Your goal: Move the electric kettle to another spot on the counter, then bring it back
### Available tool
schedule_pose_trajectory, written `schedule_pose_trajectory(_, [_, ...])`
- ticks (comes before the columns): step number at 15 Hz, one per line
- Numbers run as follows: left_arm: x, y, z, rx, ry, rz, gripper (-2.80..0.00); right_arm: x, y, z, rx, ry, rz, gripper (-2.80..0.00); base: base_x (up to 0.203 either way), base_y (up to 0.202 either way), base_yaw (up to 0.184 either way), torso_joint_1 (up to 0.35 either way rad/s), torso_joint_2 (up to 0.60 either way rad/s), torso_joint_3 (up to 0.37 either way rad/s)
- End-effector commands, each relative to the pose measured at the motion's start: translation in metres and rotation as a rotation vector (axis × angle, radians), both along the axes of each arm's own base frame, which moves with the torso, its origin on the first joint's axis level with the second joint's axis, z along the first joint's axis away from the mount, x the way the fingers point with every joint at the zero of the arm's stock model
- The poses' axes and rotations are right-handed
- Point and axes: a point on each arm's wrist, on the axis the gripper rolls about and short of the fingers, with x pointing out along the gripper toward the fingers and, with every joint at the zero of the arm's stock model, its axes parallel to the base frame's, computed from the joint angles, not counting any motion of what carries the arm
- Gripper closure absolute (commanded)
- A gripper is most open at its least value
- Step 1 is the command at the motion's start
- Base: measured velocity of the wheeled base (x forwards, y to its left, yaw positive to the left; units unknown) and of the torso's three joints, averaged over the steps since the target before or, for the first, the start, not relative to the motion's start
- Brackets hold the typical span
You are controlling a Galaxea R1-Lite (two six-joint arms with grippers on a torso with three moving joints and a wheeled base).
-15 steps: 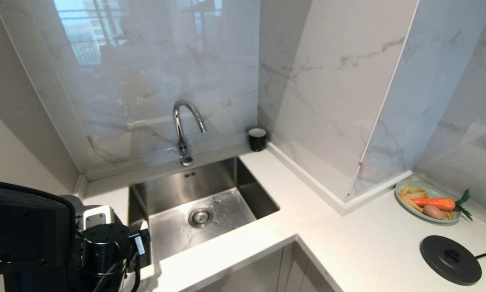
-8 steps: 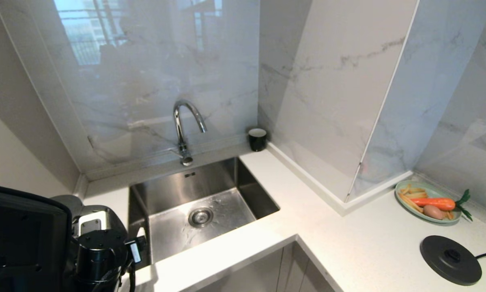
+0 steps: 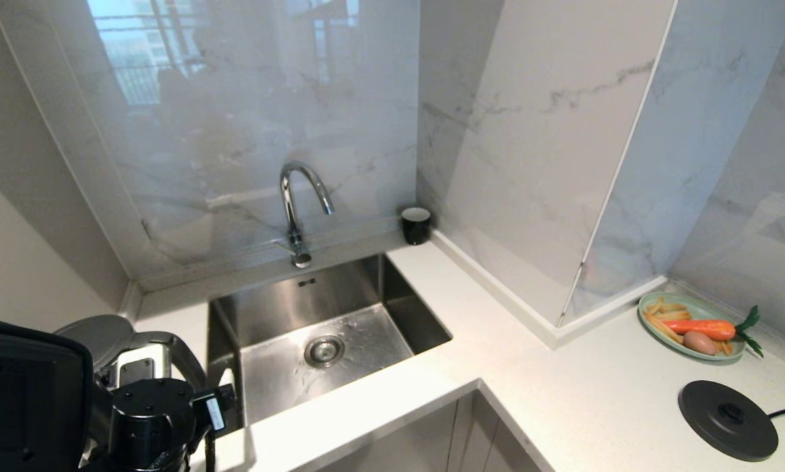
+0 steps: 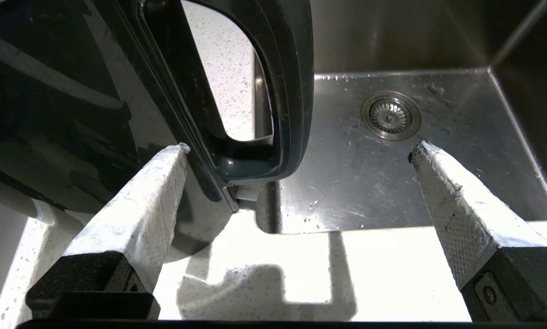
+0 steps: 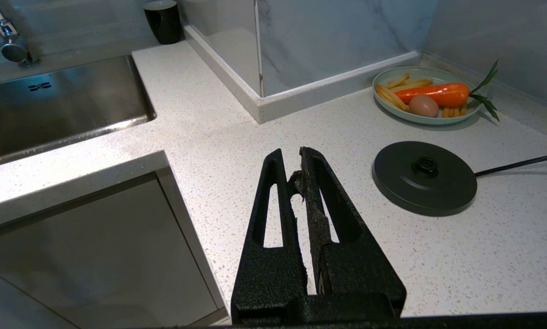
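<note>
The electric kettle (image 3: 101, 331) stands on the counter (image 3: 563, 406) just left of the sink, half hidden behind my left arm (image 3: 150, 419). In the left wrist view its glossy black body (image 4: 49, 114) fills one side and its loop handle (image 4: 287, 91) hangs ahead. My left gripper (image 4: 298, 151) is open wide; the handle's lower end lies between the fingertips, close to one white finger (image 4: 164, 183), and I see no squeeze on it. My right gripper (image 5: 291, 157) is shut and empty above the counter (image 5: 237, 114).
A steel sink (image 3: 392, 308) with a tap (image 3: 297, 210) lies beside the kettle. A small black cup (image 3: 415, 225) stands in the back corner. At the right are a round black corded base disc (image 3: 727, 419) and a green plate (image 3: 654, 314) of food.
My left arm has shifted toward the lower left of the head view, uncovering more of the kettle's lid and handle. Its fingers stay open. The kettle has not moved.
</note>
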Motion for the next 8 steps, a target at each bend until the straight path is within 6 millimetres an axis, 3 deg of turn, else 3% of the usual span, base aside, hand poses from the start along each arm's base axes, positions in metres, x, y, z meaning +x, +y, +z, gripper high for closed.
schedule_pose_trajectory(1, [-0.003, -0.003, 0.007, -0.015, -0.035, -0.013, -2.80, 0.000, 0.000, 0.000, 0.000, 0.000, 0.000, 0.00, 0.000, 0.000, 0.000, 0.000, 0.00, 0.000])
schedule_pose_trajectory(4, [-0.015, -0.009, 0.030, -0.057, -0.115, -0.068, -2.80, 0.000, 0.000, 0.000, 0.000, 0.000, 0.000, 0.00, 0.000, 0.000, 0.000, 0.000, 0.00, 0.000])
schedule_pose_trajectory(8, [-0.024, -0.010, 0.036, -0.053, -0.108, -0.095, -2.80, 0.000, 0.000, 0.000, 0.000, 0.000, -0.001, 0.00, 0.000, 0.000, 0.000, 0.000, 0.00, 0.000])
